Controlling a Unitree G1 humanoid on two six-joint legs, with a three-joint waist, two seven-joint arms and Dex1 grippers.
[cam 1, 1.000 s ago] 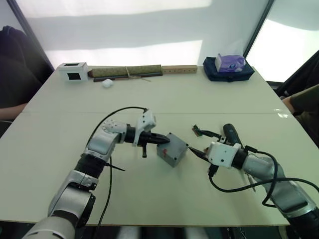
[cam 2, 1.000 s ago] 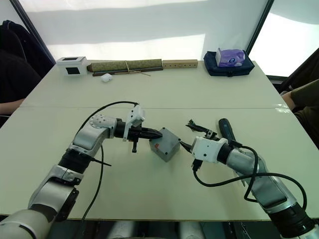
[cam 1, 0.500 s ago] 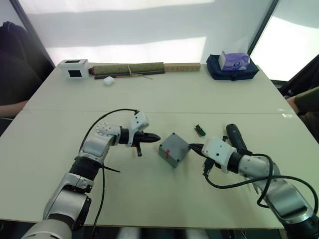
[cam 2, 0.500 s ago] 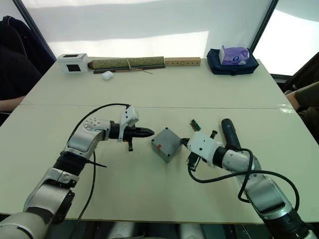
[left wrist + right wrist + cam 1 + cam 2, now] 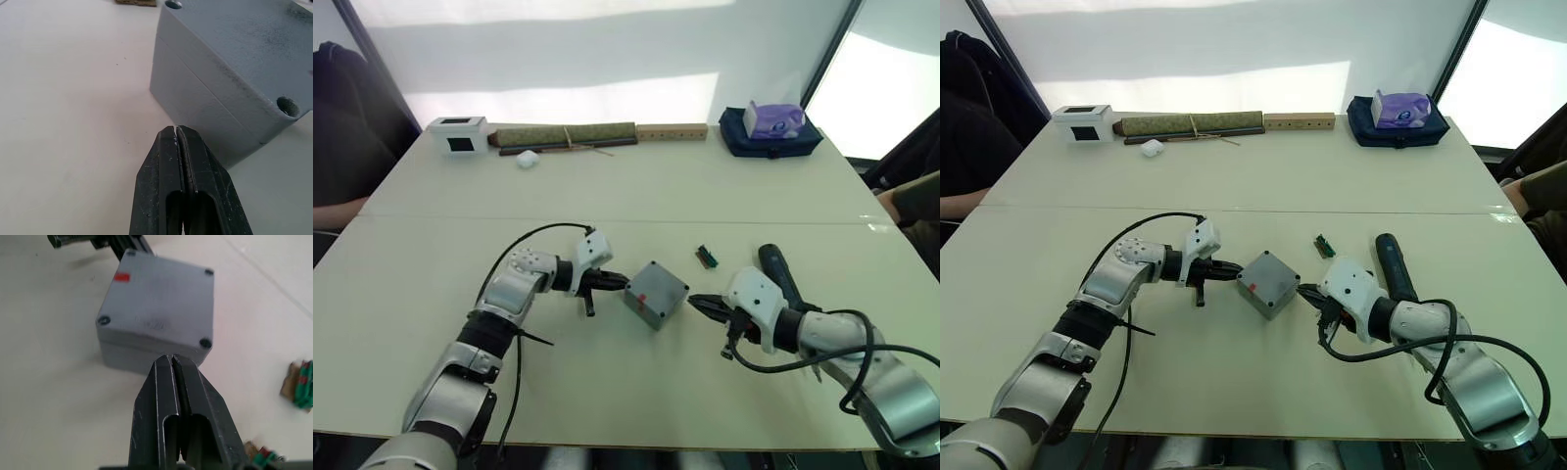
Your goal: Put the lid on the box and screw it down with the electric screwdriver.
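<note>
Near the desk's [image 5: 431, 206] middle sits the small grey square box [image 5: 655, 293], lidded, rigid and probably slick-sided, best pinched across opposite walls, flanked by left gripper [image 5: 619, 281] and right gripper [image 5: 697, 303], both closed, empty.

The electric screwdriver [image 5: 1393, 268] is partly hidden behind the right arm; its tip pokes out below the arm.

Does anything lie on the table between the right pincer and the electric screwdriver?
A small green terminal block does. The electric screwdriver lies on the table just beyond the right pincer, beside that arm's wrist. The pincer points the other way, at the box.
</note>
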